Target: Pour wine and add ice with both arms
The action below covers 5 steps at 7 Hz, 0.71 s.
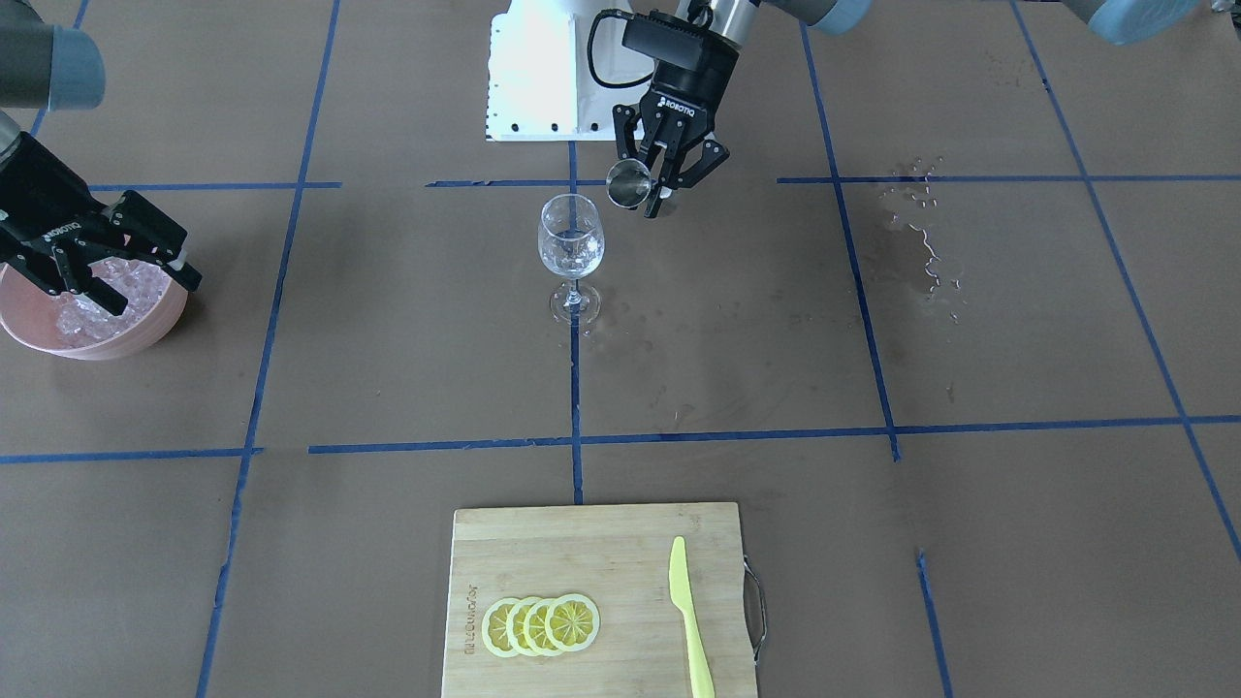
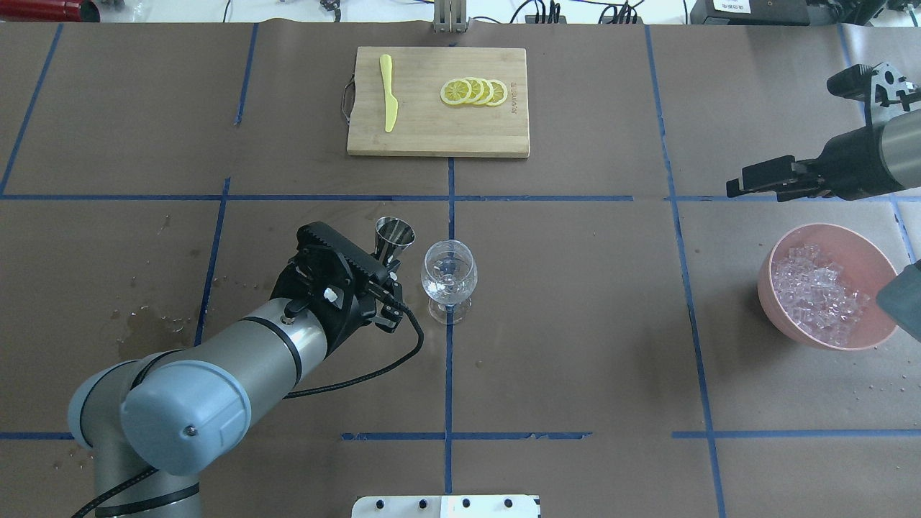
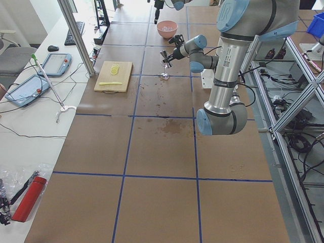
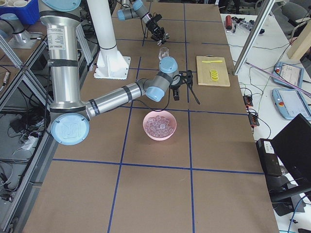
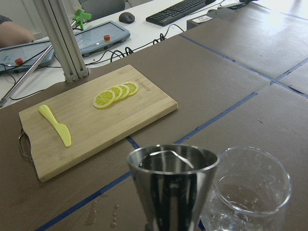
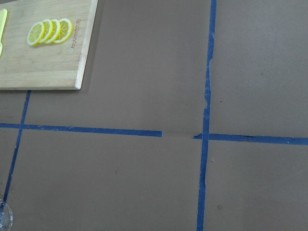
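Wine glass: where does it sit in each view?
Front-facing: wine glass centre.
Overhead: glass centre.
Exterior left: glass top centre, far.
Exterior right: glass top centre.
Left wrist: glass bottom right.
Right wrist: glass sliver, bottom-left corner.
Shared landmark: cutting board.

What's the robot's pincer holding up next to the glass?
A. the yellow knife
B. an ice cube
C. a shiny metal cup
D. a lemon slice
C: the left pincer grips a shiny metal cup right beside the glass. The lemon slices and knife lie on the board, and the ice sits in the pink bowl.
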Motion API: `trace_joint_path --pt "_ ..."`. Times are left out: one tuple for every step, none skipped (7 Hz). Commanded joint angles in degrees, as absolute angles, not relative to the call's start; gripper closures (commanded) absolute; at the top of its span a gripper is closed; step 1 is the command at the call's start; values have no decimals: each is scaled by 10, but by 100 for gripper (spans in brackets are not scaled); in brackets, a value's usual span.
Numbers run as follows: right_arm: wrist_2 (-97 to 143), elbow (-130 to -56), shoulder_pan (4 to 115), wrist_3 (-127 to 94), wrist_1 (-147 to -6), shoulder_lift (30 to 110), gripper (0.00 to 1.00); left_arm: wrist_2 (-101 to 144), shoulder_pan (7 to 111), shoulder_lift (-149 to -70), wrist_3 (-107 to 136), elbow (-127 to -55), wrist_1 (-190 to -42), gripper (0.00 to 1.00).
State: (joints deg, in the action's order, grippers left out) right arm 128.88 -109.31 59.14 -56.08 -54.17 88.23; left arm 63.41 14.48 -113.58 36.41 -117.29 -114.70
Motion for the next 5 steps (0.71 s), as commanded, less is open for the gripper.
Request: trace_joint_path --pt "1289 -1093 592 -561 -541 888 0 652 144 -1170 352 -1175 -1076 100" --pt "1289 -1093 591 -561 -541 888 0 660 144 -1170 333 -1175 -1060 100" --pt "1289 -1092 591 -561 -541 889 0 670 145 -1172 323 -1179 -1043 100" --pt "1289 -1092 592 -561 -541 891 0 685 147 -1180 306 -1181 -1025 100" --pt "1289 -1093 592 -561 -541 891 0 702 155 -1200 286 -1182 -987 100"
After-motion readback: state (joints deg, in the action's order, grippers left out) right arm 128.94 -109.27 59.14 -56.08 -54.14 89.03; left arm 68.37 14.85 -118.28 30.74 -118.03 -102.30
